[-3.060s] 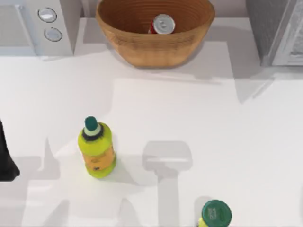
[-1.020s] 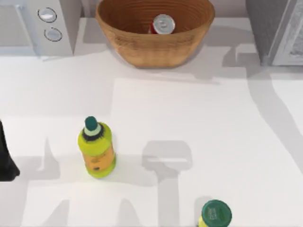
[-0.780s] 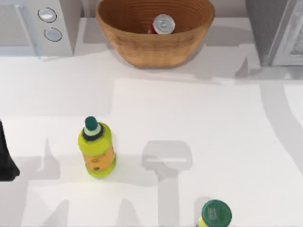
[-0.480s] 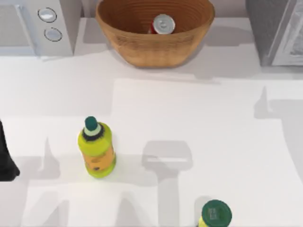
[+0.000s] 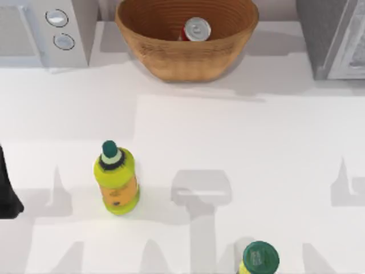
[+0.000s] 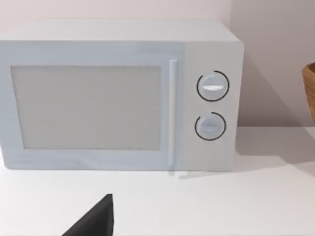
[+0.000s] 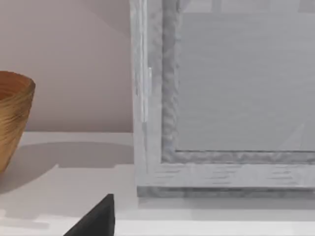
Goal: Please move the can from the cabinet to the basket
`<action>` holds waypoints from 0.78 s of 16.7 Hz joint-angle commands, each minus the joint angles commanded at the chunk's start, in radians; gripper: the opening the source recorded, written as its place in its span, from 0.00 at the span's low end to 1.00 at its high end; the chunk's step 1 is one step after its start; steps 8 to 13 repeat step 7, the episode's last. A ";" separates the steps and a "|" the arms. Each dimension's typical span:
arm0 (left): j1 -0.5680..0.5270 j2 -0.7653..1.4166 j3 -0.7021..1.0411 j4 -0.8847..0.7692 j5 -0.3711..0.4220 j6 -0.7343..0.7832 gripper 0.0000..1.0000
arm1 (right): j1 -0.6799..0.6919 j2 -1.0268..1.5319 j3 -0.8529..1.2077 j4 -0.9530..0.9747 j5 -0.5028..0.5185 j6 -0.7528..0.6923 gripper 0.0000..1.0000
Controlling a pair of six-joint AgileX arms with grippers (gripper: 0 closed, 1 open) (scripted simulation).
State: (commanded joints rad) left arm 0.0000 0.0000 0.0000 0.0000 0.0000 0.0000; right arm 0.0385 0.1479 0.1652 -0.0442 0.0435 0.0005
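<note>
Top view: nearest, a green-capped bottle (image 5: 259,258) stands at the table's (image 5: 228,142) front edge, and a yellow-green bottle (image 5: 116,180) stands left of centre. The left arm (image 5: 8,191) sits at the left edge. At the back, the can (image 5: 196,29) stands upright in the basket (image 5: 187,40), between the microwave (image 5: 48,31) and the cabinet (image 5: 333,37). I cannot tell how either gripper's fingers are set.
</note>
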 joint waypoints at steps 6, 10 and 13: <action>0.000 0.000 0.000 0.000 0.000 0.000 1.00 | -0.038 -0.148 -0.165 0.044 -0.044 -0.001 1.00; 0.000 0.000 0.000 0.000 0.000 0.000 1.00 | -0.038 -0.148 -0.165 0.044 -0.044 -0.001 1.00; 0.000 0.000 0.000 0.000 0.000 0.000 1.00 | -0.038 -0.148 -0.165 0.044 -0.044 -0.001 1.00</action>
